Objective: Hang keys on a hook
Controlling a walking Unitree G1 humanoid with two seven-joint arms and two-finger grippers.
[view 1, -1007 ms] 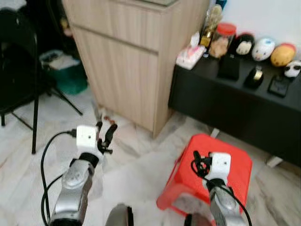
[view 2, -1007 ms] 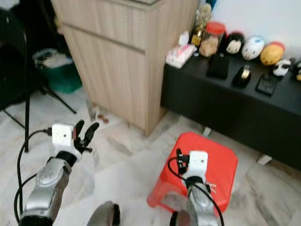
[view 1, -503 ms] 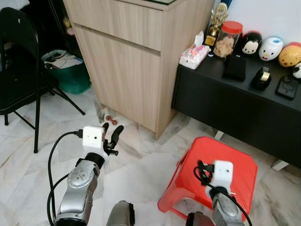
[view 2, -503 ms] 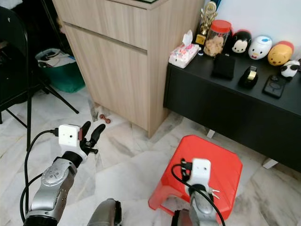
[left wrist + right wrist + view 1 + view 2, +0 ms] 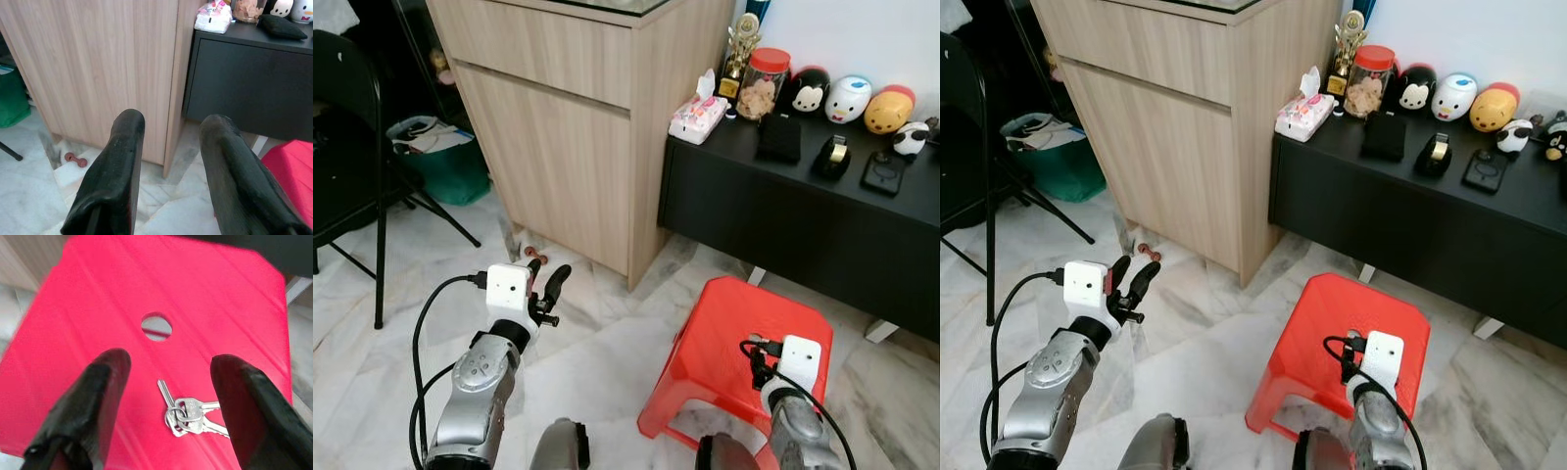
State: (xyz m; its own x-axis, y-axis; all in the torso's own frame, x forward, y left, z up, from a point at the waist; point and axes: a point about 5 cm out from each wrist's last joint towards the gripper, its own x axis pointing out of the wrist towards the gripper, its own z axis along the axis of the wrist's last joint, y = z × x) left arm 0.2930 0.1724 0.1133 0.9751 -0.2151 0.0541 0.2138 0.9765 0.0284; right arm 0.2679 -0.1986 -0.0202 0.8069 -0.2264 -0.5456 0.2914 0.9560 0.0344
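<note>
Right now no brand, label or writing is showing clearly enough to read, not even on the tissue pack [image 5: 698, 111] or the jar [image 5: 763, 84] at the left end of the black cabinet [image 5: 783, 211].

The keys [image 5: 188, 412] are lying flat on the red stool [image 5: 736, 343], a small silver bunch on one ring, between the two fingers [image 5: 95, 396] of the right gripper [image 5: 171, 382] as its wrist camera is seeing them. Those fingers are standing wide apart and holding nothing, hovering above the stool seat with the keys just short of the seat's round centre hole [image 5: 156, 326]. From the head views the right arm's white wrist block is covering the near part of the stool, so the keys themselves are hidden there.

The left gripper [image 5: 543, 284] is hanging over the marble floor [image 5: 597, 333] to the left, fingers parted and empty. Its wrist view is looking toward the wooden cabinet [image 5: 98, 63], where a small red dumbbell-shaped toy [image 5: 76, 158] is lying at the cabinet's foot.

Open floor is lying between the two arms. The stool's far edge is sitting near the black cabinet's front, and a folding chair [image 5: 357, 186] and a green bin [image 5: 445, 157] are standing at the far left.
</note>
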